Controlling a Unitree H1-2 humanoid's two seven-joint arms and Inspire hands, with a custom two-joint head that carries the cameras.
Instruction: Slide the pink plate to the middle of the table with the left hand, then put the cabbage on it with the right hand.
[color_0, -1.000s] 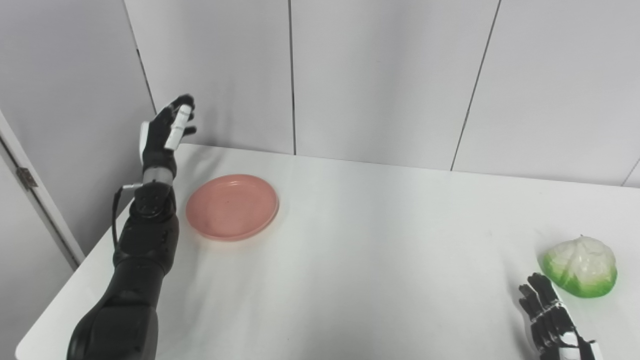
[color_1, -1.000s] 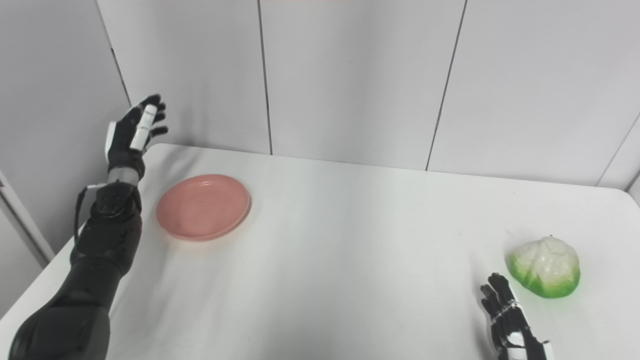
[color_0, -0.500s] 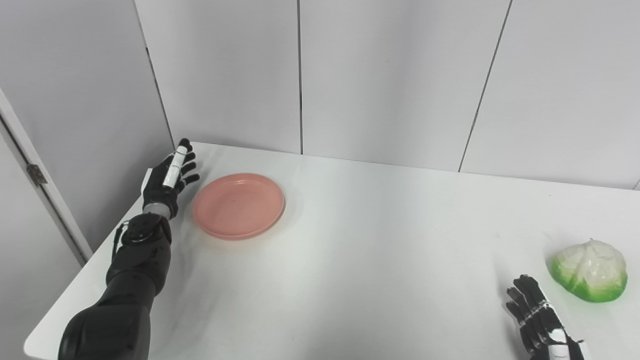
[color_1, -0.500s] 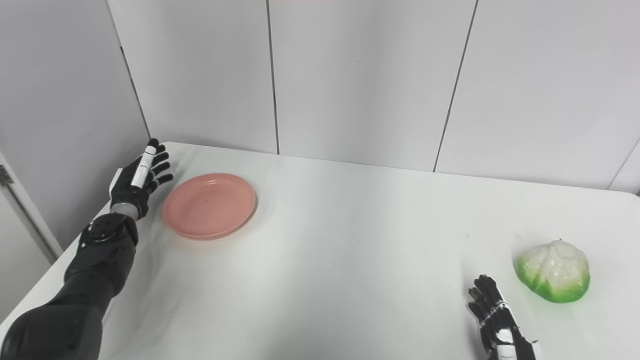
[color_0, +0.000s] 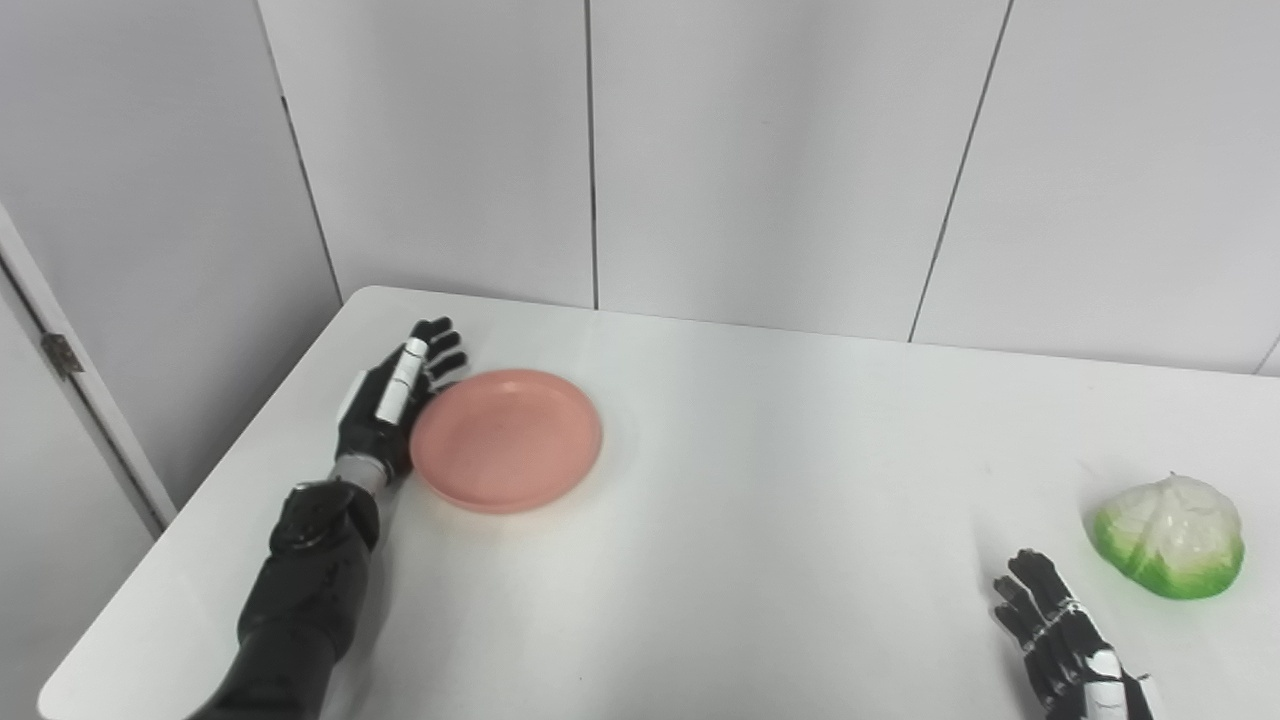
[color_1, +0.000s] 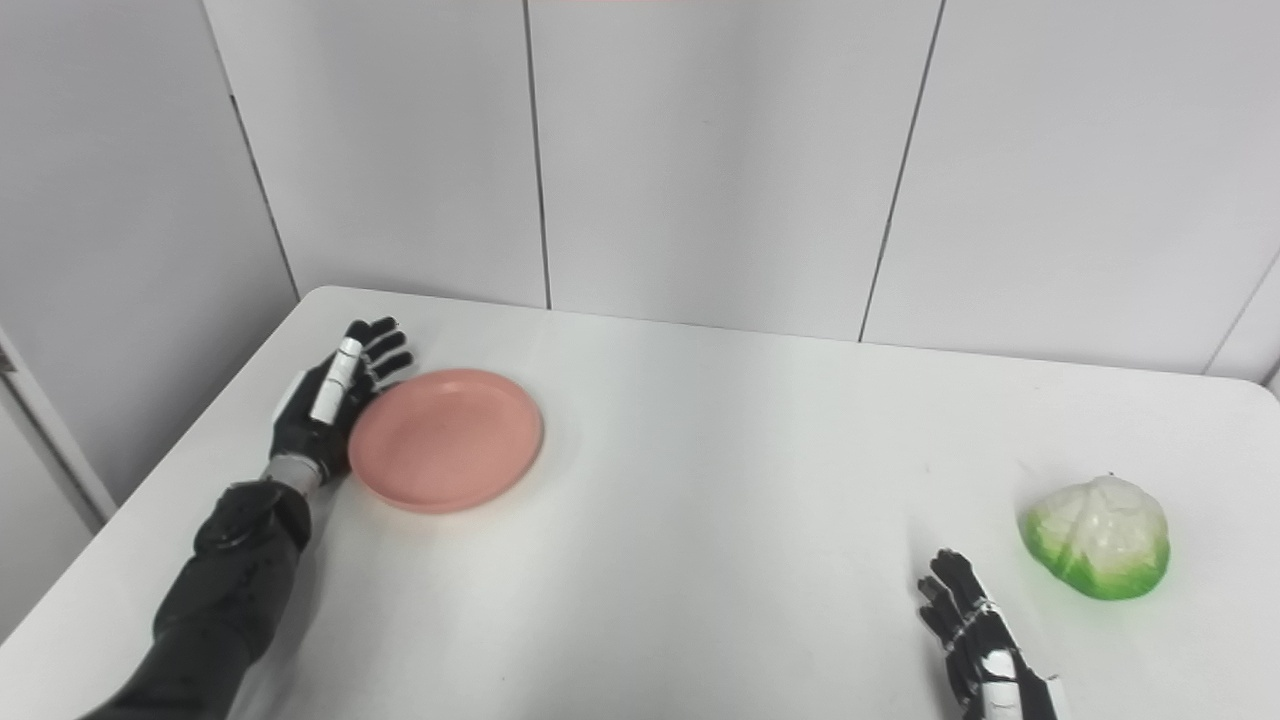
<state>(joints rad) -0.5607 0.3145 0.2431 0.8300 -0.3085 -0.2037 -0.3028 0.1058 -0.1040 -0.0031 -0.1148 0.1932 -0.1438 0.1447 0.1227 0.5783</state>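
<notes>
While the plate (color_0: 506, 439) lies near the table's (color_0: 720, 520) far left corner, well short of the middle, the slide is judged barely begun. Left hand (color_0: 392, 412): fingers spread, holding nothing, laid flat against the plate's left rim. Cabbage (color_0: 1168, 535): untouched, near the right edge. Right hand (color_0: 1062, 647): fingers apart, empty, resting near the front edge, just short of the cabbage. Outstanding: finishing the slide, lifting the cabbage, placing it.

A plain white surface (color_0: 760, 520) with rounded corners fills the lower part of both views. Behind the surface stands a wall of pale grey panels (color_0: 760, 150) split by thin dark vertical seams. Left of the surface, a small metal hinge (color_0: 62, 354) sits on a light frame.
</notes>
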